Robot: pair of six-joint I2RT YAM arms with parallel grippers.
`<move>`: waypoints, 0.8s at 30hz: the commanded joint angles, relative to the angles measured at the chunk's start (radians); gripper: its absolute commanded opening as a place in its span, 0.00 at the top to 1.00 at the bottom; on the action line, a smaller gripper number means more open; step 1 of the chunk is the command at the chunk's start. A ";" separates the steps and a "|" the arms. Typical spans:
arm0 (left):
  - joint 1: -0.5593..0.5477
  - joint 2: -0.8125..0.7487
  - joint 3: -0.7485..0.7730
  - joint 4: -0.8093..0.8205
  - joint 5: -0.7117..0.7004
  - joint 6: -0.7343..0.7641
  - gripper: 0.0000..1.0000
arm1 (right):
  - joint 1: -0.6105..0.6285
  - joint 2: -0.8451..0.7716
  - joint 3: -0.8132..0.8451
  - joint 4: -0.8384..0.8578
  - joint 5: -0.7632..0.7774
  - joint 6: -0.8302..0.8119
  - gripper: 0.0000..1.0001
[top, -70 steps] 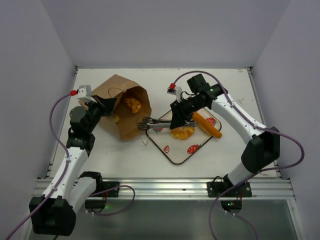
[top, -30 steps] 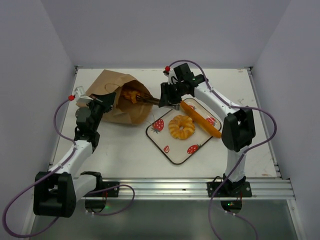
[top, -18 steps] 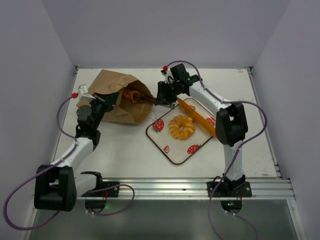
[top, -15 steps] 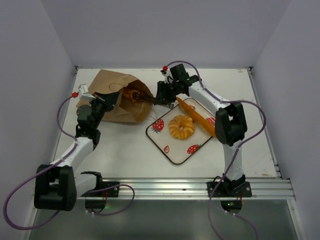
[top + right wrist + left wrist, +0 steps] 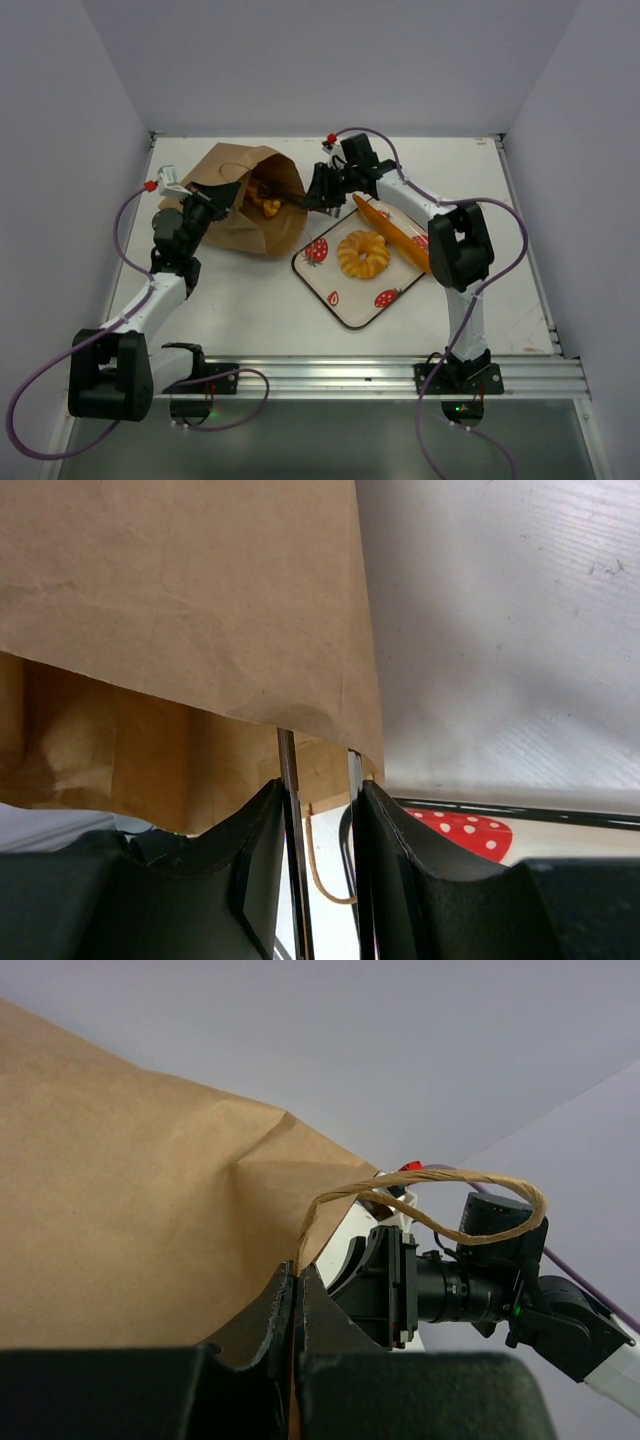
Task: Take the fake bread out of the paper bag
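The brown paper bag [image 5: 232,205] lies on its side at the back left, mouth facing right. A golden bread piece [image 5: 267,203] shows inside the mouth. My left gripper [image 5: 213,200] is shut on the bag's upper rim [image 5: 150,1210], and a handle loop [image 5: 450,1182] arches past it. My right gripper [image 5: 318,195] holds thin metal tongs [image 5: 287,780] whose tips pass under the bag's lip [image 5: 200,600], so they are hidden. A ring doughnut [image 5: 362,254] and a baguette [image 5: 395,235] lie on the strawberry tray [image 5: 335,300].
The tray sits just right of the bag mouth, under my right forearm. White walls close in the table at the back and both sides. A loose handle loop [image 5: 325,875] hangs between the tongs' arms.
My right gripper moved from over the tray to the bag and pushed the tongs into its mouth. My left gripper has held the rim up throughout.
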 commanded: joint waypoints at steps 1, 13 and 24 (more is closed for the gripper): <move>0.001 -0.006 0.041 0.109 0.028 -0.008 1.00 | -0.005 -0.070 0.008 0.092 -0.023 0.043 0.63; 0.001 0.000 0.052 0.071 -0.002 0.055 1.00 | -0.007 -0.100 -0.026 -0.014 -0.045 -0.038 0.62; 0.006 0.009 0.061 0.028 -0.034 0.138 1.00 | -0.068 -0.166 -0.062 -0.037 -0.164 -0.037 1.00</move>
